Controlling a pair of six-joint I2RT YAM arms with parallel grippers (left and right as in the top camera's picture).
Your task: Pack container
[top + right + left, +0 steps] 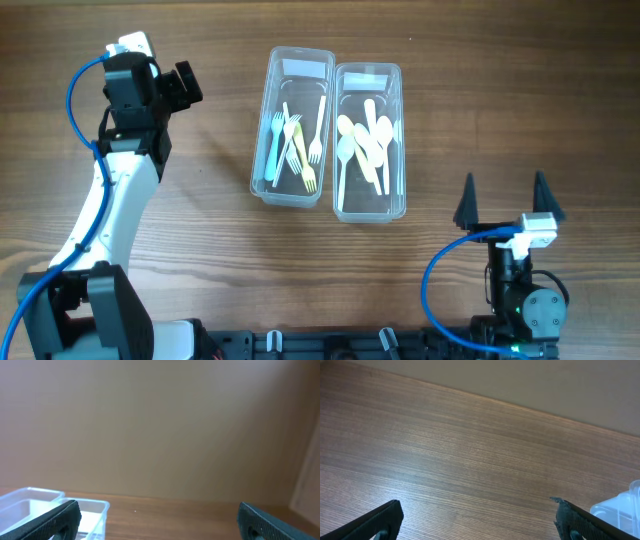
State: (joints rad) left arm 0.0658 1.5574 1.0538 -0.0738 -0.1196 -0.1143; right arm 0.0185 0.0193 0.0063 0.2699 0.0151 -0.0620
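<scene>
In middle of table (470, 70): left tub (262, 150) holds forks (296, 148), right tub (368, 70) holds spoons (366, 140). No loose pieces seen. My left pincer (192, 84), far left, and right pincer (504, 185), near right, both spread wide, empty. Packing looks done, I think.

You see two clear, open-topped tubs touching side by side mid-counter (200, 235). The left container (305, 68) holds blue, yellow and white forks (295, 145). The right container (368, 80) holds pale spoons (366, 140).

Even soft light, sharp frames, faint shadows.
</scene>
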